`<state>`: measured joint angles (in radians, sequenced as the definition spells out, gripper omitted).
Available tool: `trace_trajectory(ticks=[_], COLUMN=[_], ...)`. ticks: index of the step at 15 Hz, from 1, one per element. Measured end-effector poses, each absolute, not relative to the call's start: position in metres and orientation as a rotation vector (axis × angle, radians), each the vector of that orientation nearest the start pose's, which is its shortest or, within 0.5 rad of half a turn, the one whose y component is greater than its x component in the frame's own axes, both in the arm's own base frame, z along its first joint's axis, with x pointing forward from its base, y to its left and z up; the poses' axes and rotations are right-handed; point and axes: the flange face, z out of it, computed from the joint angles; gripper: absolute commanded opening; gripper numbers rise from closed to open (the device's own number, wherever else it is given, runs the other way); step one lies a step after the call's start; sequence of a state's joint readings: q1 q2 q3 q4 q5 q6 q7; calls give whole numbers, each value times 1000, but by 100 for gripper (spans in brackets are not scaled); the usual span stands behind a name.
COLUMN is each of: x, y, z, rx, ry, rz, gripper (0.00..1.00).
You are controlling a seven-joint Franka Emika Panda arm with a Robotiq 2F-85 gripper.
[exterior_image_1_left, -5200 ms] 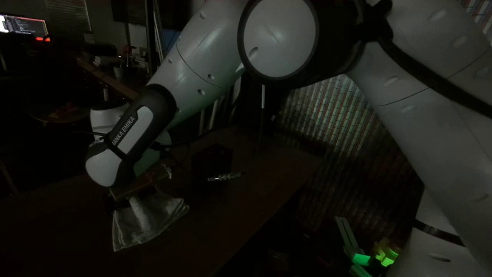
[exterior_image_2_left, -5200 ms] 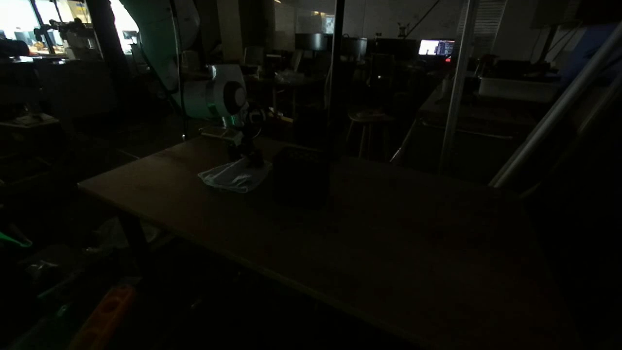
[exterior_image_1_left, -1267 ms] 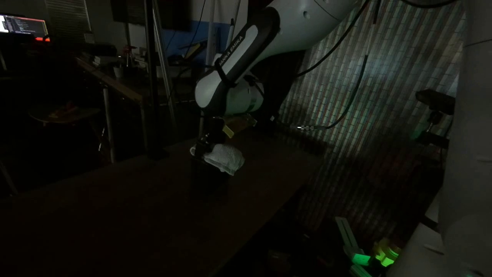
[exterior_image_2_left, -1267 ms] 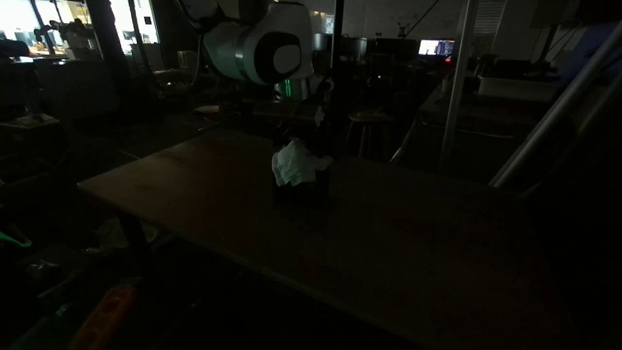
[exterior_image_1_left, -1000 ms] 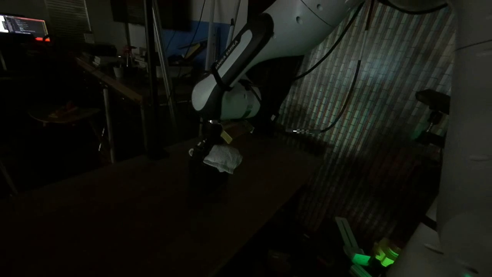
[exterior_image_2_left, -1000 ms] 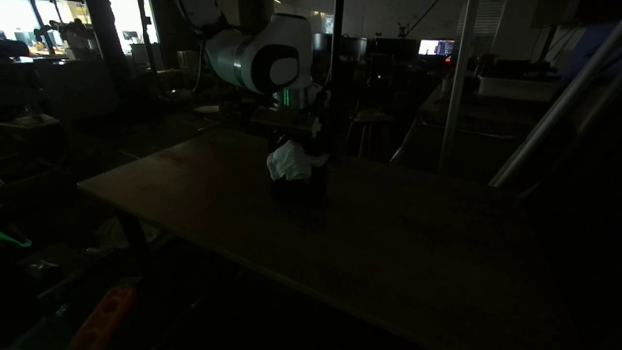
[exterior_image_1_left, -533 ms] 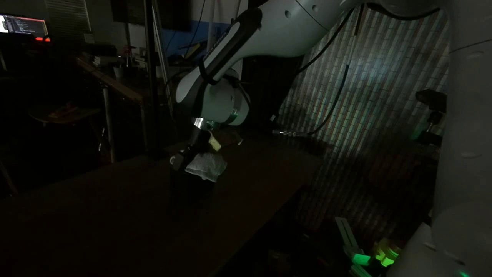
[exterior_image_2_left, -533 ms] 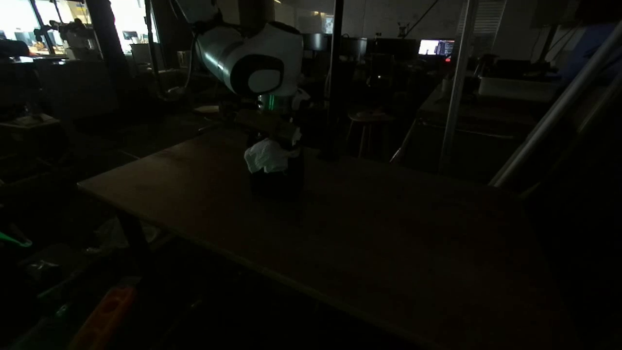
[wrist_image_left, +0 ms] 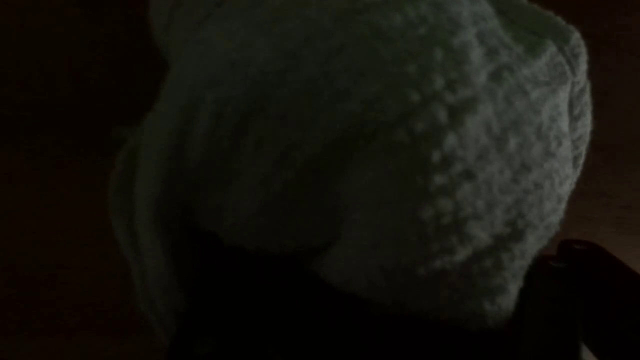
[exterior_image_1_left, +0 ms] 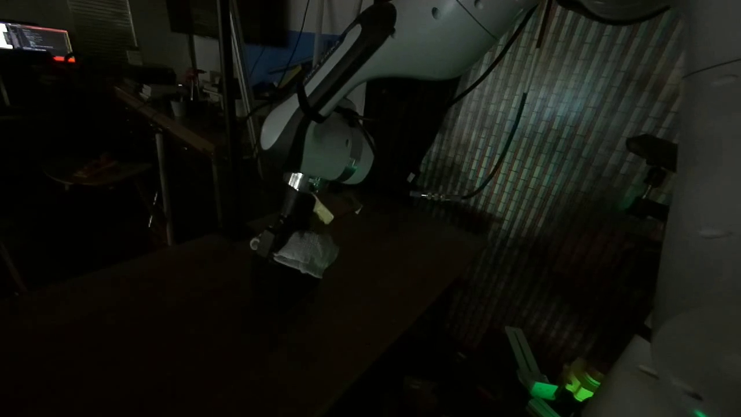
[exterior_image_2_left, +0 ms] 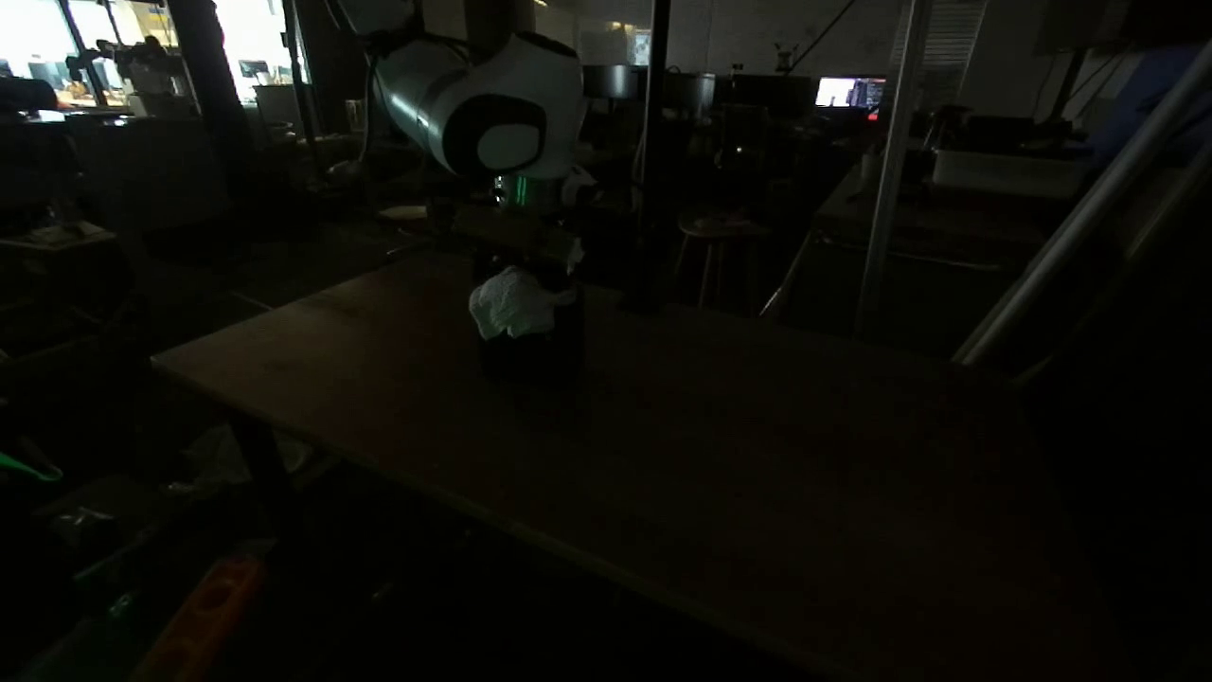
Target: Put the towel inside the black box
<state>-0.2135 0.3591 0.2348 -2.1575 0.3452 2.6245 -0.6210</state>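
One towel point(exterior_image_2_left: 511, 305) lies bunched over the top of the black box point(exterior_image_2_left: 535, 360) on the desk point(exterior_image_2_left: 720, 455), part of it hanging past the rim. The pincer point(exterior_image_1_left: 265, 248) leans at the box's top, most of the towel to its right in an exterior view; I cannot tell whether it grips any, but the next move likely hinges on bringing that overhang inward and down
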Motion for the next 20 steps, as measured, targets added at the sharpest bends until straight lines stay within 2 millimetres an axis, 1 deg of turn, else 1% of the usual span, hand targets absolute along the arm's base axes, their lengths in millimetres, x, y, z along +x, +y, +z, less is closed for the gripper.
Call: trace_trajectory(ticks=[1, 2, 3, 4, 5, 6, 8, 11, 12, 13, 14, 15, 16, 17, 19, 20], x=[578, 578, 578, 578, 578, 578, 576, 574, 573, 572, 572, 571, 571, 570, 570, 570], y=[5, 7, 9, 11, 13, 15, 18, 22, 23, 24, 25, 25, 25, 25, 23, 21], z=[249, 255, 262, 270, 279, 287, 305, 326, 332, 337, 342, 345, 348, 350, 351, 351], rx=[-2874, -2885, -2897, -2910, -2924, -2938, -2966, -3003, -3013, -3023, -3031, -3038, -3043, -3051, -3066, -3074], ry=[-508, -536, -560, -581, -598, -614, -638, -666, -675, -684, -692, -698, -704, -711, -719, -723], rz=[-254, -247, -240, -236, -233, -230, -230, -232, -232, -232, -235, -235, -235, -236, -235, -234], gripper=[16, 38, 41, 41, 47, 55, 69, 93, 98, 68, 61, 60, 55, 45, 28, 22])
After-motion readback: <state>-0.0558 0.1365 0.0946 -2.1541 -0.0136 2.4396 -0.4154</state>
